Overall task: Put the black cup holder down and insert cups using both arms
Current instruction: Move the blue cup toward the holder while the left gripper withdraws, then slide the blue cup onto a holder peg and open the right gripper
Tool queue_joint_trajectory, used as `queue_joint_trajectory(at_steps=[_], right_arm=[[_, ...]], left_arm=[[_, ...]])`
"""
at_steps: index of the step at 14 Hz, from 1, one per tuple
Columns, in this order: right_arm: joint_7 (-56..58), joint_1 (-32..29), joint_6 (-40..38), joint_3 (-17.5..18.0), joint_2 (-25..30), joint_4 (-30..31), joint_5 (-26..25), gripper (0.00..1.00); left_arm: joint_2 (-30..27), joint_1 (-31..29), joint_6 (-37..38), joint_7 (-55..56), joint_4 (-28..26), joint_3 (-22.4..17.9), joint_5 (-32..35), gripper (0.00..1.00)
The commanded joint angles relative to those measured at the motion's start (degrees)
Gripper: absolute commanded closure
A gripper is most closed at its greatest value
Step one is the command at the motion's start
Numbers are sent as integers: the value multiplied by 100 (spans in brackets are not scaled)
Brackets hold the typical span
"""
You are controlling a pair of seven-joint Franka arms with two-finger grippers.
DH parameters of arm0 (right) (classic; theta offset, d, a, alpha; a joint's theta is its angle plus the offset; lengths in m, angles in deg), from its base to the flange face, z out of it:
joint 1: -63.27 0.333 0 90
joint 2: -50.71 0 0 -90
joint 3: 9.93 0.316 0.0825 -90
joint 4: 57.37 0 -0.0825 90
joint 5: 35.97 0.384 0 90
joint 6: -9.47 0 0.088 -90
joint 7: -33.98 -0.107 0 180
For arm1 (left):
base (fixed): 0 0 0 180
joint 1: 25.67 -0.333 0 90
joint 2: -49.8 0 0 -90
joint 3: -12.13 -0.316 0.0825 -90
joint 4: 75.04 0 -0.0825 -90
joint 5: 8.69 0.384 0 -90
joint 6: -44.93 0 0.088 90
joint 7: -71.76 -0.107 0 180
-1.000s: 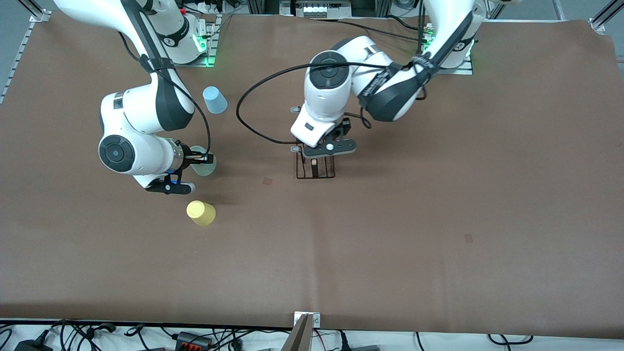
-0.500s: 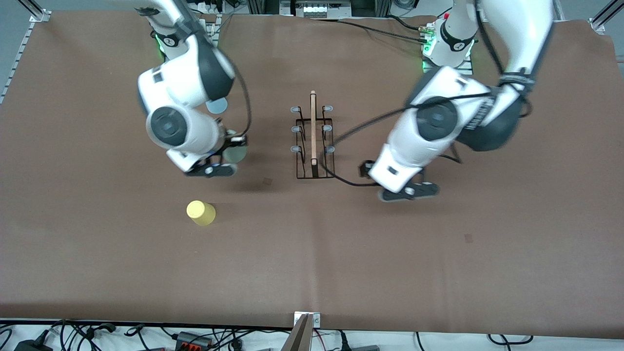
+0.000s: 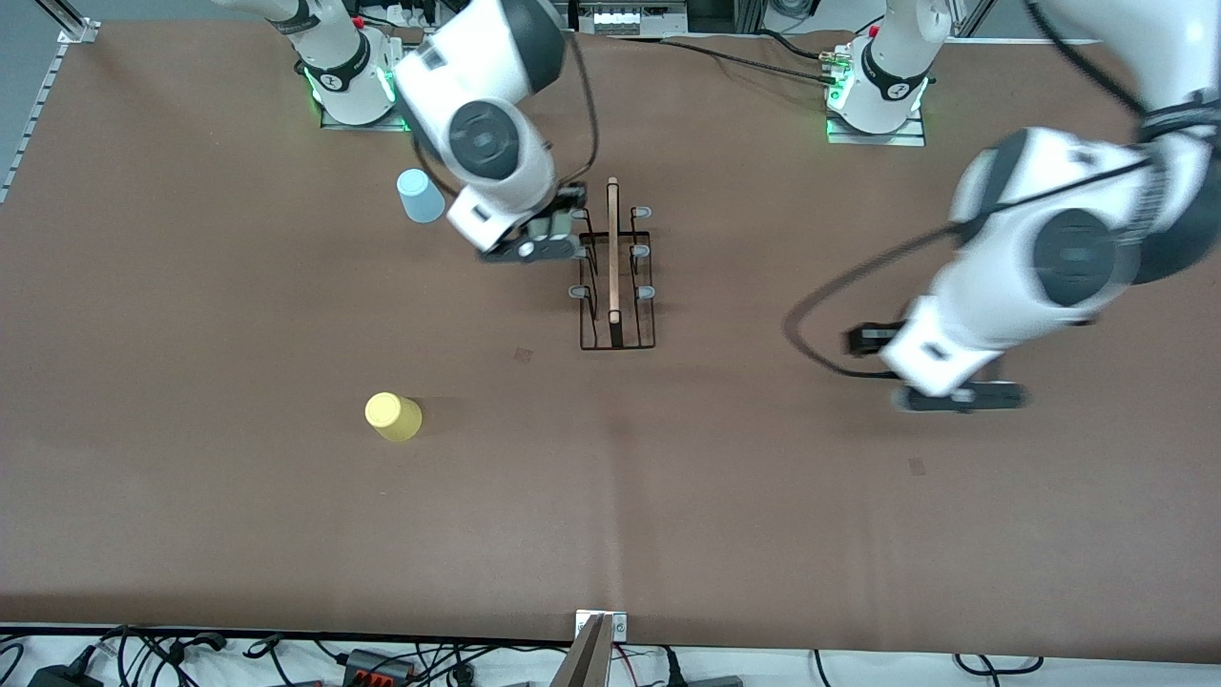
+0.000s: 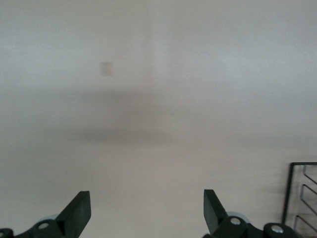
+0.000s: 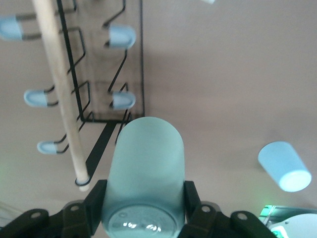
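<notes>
Rack (image 3: 616, 277) stands placed; my left jaws (image 4: 146, 213) gape empty, well clear of it. Right jaws (image 5: 142, 208) clamp mint cup (image 5: 144, 173) beside rack; next, seat it over a peg (image 5: 122, 100).

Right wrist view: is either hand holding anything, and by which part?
The right hand grips the mint green cup by its sides near the base. The left hand is open and empty.
</notes>
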Motion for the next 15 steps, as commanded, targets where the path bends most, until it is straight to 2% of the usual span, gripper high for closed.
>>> queue_joint_trajectory(at_steps=[1,4,7,15], right_arm=[[-53,92,84,-60,-202,-11,70,69],[-53,215,85,-59,-264,7,79,69],[-61,224,164,-51,-282,-11,79,69],[-105,321,463,-51,-572,-11,193,69]], left_arm=[[-761,-174,3,-1012,-390,-756,-619,0],[-1131,-483,319,-1068,-468,-836,-489,0],[-1859,-474,58,-1041,-1529,-811,-488,0],[-1870,-439,100,-1041,-1550,-714,-436,0]])
